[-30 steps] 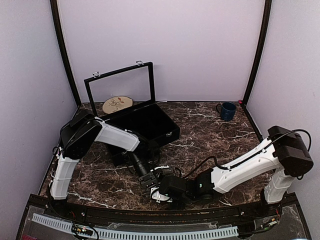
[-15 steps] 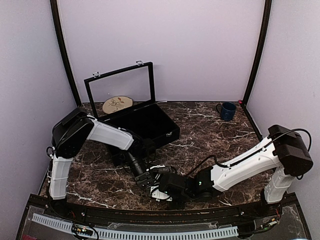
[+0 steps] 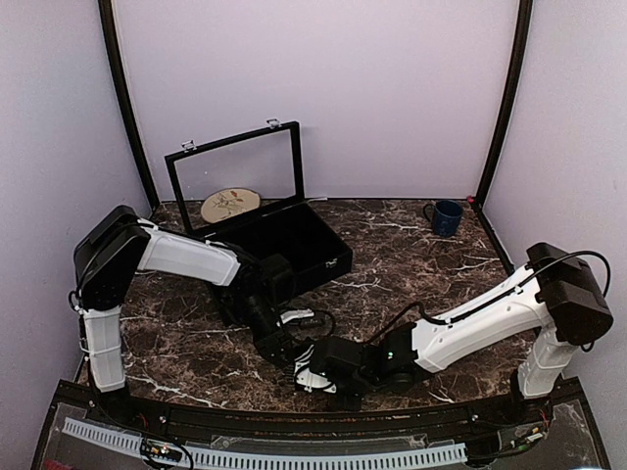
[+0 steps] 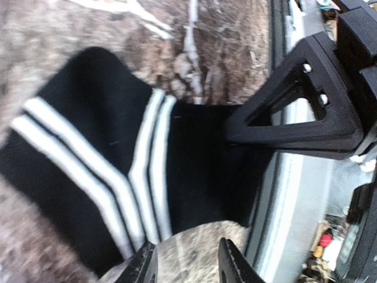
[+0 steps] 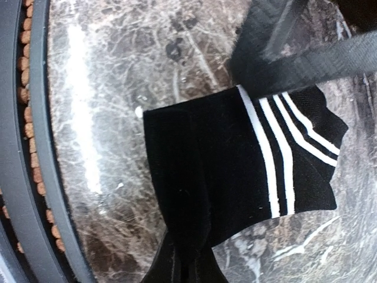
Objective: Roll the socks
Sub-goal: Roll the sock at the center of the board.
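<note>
A black ankle sock (image 5: 235, 171) with white stripes lies flat on the marble near the table's front edge. It also fills the left wrist view as a black sock (image 4: 112, 165). My right gripper (image 5: 185, 262) is shut on the sock's plain black end, with the fabric bunched between its fingers. My left gripper (image 4: 187, 265) stands open just off the sock's edge, and only bare marble shows between its fingertips. In the top view the left gripper (image 3: 282, 345) and right gripper (image 3: 312, 372) meet at the front centre and hide the sock.
An open black case (image 3: 294, 250) with an upright glass lid stands behind the left arm. A round wooden plate (image 3: 231, 204) lies behind it. A blue mug (image 3: 446, 217) sits at the back right. The grey front rail (image 5: 35, 147) runs close to the sock.
My left gripper has opened, let go of the sock and drawn back to the left, its elbow swinging outward. The right gripper has closed fully on the sock's black end.
</note>
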{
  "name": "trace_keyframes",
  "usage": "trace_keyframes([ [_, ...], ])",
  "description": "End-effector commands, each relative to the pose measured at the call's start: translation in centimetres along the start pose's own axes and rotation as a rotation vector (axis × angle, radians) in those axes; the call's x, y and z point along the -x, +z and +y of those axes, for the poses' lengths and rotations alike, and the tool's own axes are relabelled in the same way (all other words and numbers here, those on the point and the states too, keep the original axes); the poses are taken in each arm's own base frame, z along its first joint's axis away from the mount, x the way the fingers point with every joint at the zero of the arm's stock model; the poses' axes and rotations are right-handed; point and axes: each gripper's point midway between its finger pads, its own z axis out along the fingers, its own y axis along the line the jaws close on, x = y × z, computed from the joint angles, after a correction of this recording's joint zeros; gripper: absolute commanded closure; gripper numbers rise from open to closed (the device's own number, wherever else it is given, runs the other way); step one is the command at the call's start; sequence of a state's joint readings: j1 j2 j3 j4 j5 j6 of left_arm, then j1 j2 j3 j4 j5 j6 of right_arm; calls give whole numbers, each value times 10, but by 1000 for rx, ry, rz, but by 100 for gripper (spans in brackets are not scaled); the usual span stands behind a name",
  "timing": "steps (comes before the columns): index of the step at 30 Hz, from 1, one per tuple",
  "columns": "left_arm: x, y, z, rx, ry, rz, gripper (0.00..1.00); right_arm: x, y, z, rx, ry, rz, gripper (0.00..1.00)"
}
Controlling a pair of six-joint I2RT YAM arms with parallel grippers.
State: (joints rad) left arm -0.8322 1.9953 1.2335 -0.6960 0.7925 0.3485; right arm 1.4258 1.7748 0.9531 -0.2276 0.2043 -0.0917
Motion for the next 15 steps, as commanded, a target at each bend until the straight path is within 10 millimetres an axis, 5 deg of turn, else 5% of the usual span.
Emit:
trace_keyframes([
  [1, 6, -21, 14, 167, 31, -62, 62, -8, 2, 12, 86, 47, 57, 100],
  [15, 1, -65, 40, 551, 29, -325, 63, -5, 8, 17, 269, 206, 110, 100],
])
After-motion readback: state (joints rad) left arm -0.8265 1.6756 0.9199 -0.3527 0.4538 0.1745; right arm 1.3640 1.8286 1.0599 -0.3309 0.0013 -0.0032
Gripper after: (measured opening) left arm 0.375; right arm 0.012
